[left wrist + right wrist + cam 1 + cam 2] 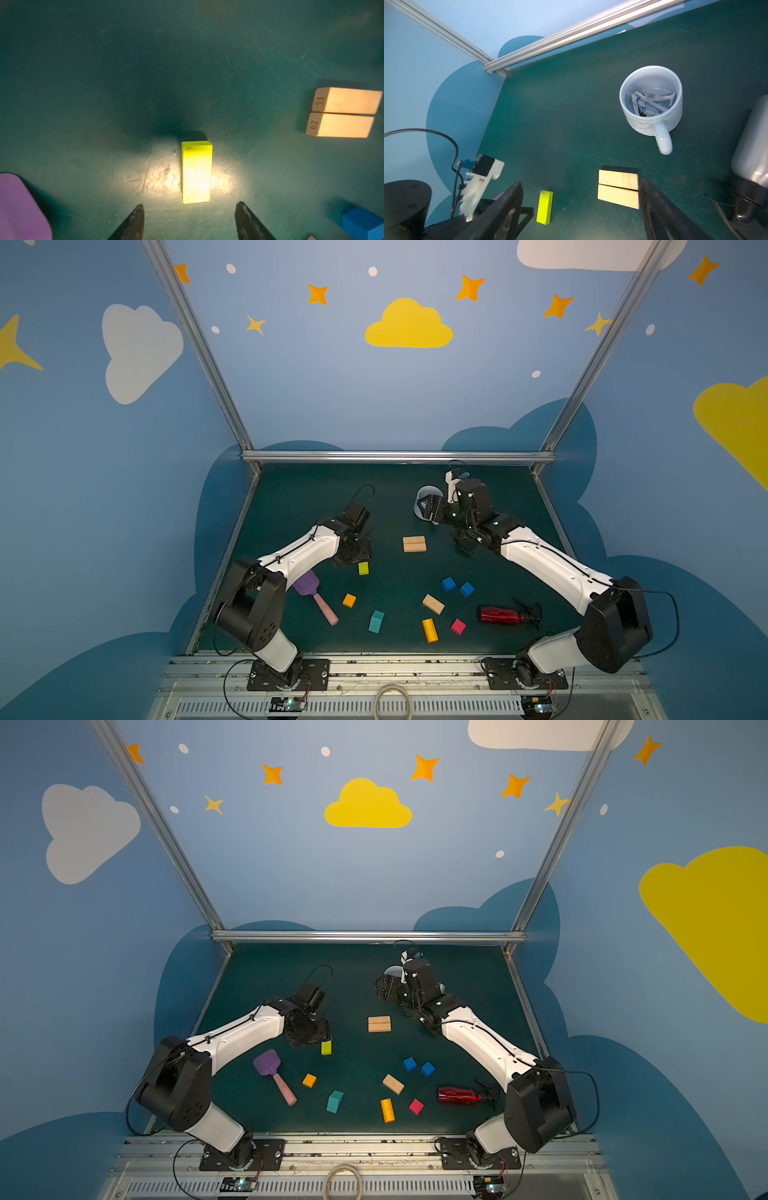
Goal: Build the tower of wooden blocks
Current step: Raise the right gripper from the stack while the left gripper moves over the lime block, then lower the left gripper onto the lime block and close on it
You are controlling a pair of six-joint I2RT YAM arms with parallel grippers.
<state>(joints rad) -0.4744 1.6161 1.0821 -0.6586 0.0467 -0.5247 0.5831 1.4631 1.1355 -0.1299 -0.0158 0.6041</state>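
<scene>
Two tan bars (414,544) lie side by side, touching, mid-table. A yellow-green bar (196,172) lies flat just ahead of my left gripper (190,204), which is open with nothing between its fingers. My right gripper (580,182) hangs open and empty above the mat near the tan bars (618,189). Scattered toward the front are an orange cube (349,600), a teal peaked piece (376,621), a third tan bar (433,604), an orange bar (430,630), a pink cube (458,626) and two blue cubes (448,584). No block rests on another, so no tower shows.
A white mug (651,99) holding paper strips stands at the back, beside the right gripper. A purple spatula with a pink handle (309,587) lies near the left arm. A red bottle (500,615) lies at the front right. Aluminium rails (395,456) edge the mat.
</scene>
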